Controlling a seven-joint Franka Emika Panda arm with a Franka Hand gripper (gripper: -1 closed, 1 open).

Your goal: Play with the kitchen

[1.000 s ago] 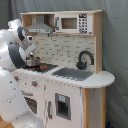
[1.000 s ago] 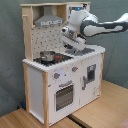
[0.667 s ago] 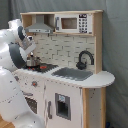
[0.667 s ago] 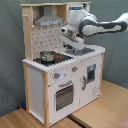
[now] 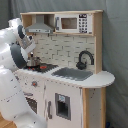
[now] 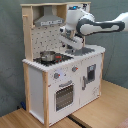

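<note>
Since a second ago, the arm (image 6: 102, 26) has barely shifted, its jaws hanging over the kitchen's (image 6: 65, 75) counter just right of the pot (image 6: 47, 55) in the second exterior view; whether they are spread I cannot tell. Open room remains toward the counter's rounded end beyond the sink (image 5: 72, 73). The kitchen stands on a wooden table (image 6: 107, 107), near its edge.

The kitchen (image 5: 70, 85) (image 6: 60, 75) has matt white painted panels edged in pale, smooth wood. Its hood (image 5: 40, 25) (image 6: 50, 21) looks matt grey, and at 9 o'clock from the black faucet (image 5: 84, 59) a shiny metal pot (image 5: 33, 61) (image 6: 47, 55) gleams. The arm (image 6: 97, 24) is glossy white plastic, with a grey cloth backdrop (image 5: 117, 45) behind and a wooden table (image 6: 107, 107).
</note>
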